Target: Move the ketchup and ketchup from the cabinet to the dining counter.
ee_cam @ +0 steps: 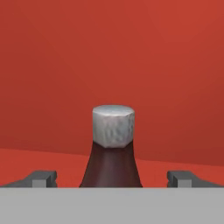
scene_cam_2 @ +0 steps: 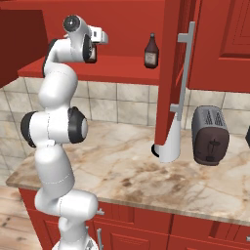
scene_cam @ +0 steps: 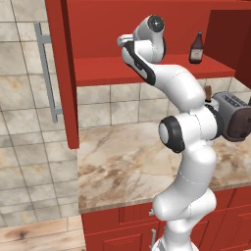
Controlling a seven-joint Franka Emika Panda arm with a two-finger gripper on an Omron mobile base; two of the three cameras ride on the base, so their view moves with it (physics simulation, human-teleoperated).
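In the hand view one ketchup bottle [ee_cam: 112,151], dark red-brown with a grey cap, stands upright right in front of my gripper [ee_cam: 113,178]. Its neck lies between my two fingertips [ee_cam: 41,178], which are spread wide and touch nothing. The second ketchup bottle [scene_cam: 196,49] [scene_cam_2: 151,51] stands further along the same red shelf [scene_cam: 122,71] [scene_cam_2: 117,66] of the open cabinet. My wrist [scene_cam: 147,37] [scene_cam_2: 95,36] is raised to shelf height and reaches into the cabinet. The dining counter is out of view.
An open cabinet door [scene_cam: 61,73] [scene_cam_2: 171,63] with a silver bar handle [scene_cam_2: 183,68] stands on each side. Below lies a marbled worktop [scene_cam: 122,162] [scene_cam_2: 146,171] backed by tiles, with a dark toaster [scene_cam: 235,115] [scene_cam_2: 210,134] and a white paper-towel roll [scene_cam_2: 168,144].
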